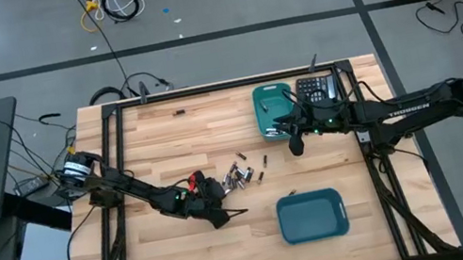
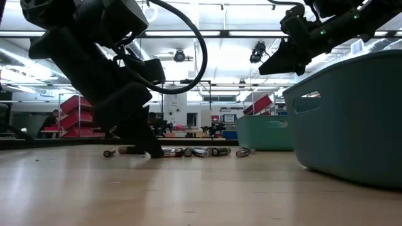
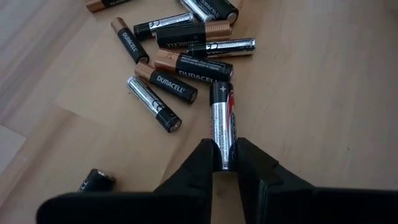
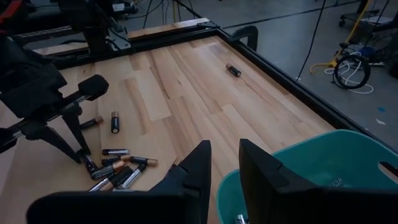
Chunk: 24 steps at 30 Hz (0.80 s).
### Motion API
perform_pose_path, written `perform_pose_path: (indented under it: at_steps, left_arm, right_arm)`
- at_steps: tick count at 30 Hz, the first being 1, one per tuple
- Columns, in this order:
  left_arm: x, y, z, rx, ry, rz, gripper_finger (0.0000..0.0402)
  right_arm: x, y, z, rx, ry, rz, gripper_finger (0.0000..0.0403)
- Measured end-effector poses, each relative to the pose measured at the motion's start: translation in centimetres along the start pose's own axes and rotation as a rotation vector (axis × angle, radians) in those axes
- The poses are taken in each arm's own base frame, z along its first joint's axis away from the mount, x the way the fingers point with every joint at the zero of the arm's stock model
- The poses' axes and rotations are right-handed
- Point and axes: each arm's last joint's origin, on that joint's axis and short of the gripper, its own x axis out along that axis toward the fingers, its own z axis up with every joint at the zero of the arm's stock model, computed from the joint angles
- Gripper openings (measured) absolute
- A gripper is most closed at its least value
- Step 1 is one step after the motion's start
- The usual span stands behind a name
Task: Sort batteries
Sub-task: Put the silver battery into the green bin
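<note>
The left end effector (image 3: 225, 163) is low on the desk (image 1: 166, 137), at the near edge of the battery pile (image 1: 242, 176), because it picks one cell out of the heap. Its two fingers stand on each side of a silver battery (image 3: 222, 127) that lies at the edge of the pile, and they look clenched on its end. This outer position probably makes it the easiest cell to take without disturbing the rest.

In the left wrist view, about ten batteries can be counted: mostly black and copper ones, and a few silver and black. One more lies alone near the far edge of the desk (image 4: 233, 70).

To the right, there are two teal bins: one near the front (image 1: 312, 215) and one at the back (image 1: 272, 108), beside a calculator (image 1: 316, 88). The right end effector (image 4: 224, 163) waits over the back bin with its fingers apart and nothing between them, probably ready for its own turn.
</note>
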Motion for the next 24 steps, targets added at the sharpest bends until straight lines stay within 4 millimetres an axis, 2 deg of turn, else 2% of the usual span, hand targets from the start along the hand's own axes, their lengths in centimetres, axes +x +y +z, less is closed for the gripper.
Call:
perform_pose_path:
  at_steps: [17, 24]
  left_arm:
    - [0.01, -0.02, 0.05, 0.005, -0.009, 0.002, 0.0048]
    - [-0.02, -0.35, 0.57, 0.049, -0.063, -0.024, 0.0048]
  right_arm:
    - [0.0, 0.0, 0.0, 0.0, 0.0, 0.0, 0.0069]
    - [0.0, 0.0, 0.0, 0.0, 0.0, 0.0, 0.0069]
